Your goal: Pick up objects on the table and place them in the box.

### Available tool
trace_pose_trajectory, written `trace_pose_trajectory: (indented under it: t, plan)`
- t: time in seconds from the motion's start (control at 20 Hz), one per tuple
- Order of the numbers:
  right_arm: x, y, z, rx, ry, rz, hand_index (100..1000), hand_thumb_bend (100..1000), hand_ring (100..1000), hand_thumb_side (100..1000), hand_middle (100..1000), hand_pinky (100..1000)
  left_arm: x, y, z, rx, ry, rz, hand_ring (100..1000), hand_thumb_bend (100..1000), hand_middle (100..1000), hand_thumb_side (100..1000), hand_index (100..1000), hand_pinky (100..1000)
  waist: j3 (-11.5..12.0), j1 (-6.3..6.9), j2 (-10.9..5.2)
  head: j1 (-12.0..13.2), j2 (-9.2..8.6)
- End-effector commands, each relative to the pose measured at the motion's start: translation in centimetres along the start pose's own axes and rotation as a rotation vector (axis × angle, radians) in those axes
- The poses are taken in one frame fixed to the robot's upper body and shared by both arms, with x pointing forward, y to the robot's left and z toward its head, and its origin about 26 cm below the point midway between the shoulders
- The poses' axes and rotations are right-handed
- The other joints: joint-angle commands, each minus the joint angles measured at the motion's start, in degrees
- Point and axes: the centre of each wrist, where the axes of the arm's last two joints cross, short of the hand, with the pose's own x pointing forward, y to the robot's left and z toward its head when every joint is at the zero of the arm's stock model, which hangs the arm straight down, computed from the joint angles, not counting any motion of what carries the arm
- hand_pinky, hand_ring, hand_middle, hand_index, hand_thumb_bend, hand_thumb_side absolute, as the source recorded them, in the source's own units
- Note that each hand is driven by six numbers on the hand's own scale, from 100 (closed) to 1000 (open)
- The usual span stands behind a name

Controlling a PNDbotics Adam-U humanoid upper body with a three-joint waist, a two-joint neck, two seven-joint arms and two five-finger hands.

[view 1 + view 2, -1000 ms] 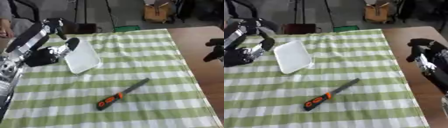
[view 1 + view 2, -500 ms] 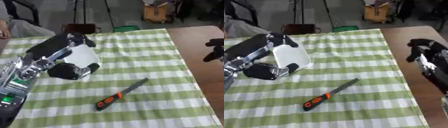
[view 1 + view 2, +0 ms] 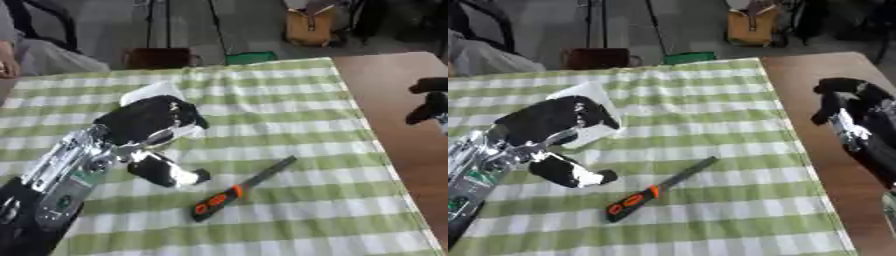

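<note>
Left hand (image 3: pixel 153 120) first: you have it low over the green-and-white checked tablecloth (image 3: pixel 289 125), covering most of the white tray (image 3: pixel 588 95), of which only the far corner and a strip at the near right edge show. Your fingers curve down over the tray and the thumb (image 3: pixel 171 172) juts toward the near side, and nothing is pinched between them. Just beside the thumb, to its right, lies the file (image 3: pixel 241 187), flat on the cloth, its orange-and-black handle nearest you and its dark blade slanting away to the right. Past the cloth's edge, over the bare brown table (image 3: pixel 394 80), your right hand (image 3: pixel 850 117) hangs with its fingers curled and nothing in them
</note>
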Motion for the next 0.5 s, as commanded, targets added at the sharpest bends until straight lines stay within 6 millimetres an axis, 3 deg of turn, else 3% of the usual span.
trace_pose_trajectory:
  t: [0.05,0.5]
  plan:
    - [0.8,-0.4,-0.2,0.005,-0.028,0.017,780,245,521,581,699,548,0.1,0.2,-0.8,-0.007,-0.020,-0.034,822,606,692,554,821,925,-0.06,-0.23,-0.98,-0.12,-0.10]
    - [0.8,-0.3,-0.2,0.010,-0.027,0.015,780,246,521,583,699,548,1.7,0.2,-2.4,-0.072,-0.125,-0.032,812,570,641,590,807,920,-0.29,-0.31,-1.03,0.00,0.11]
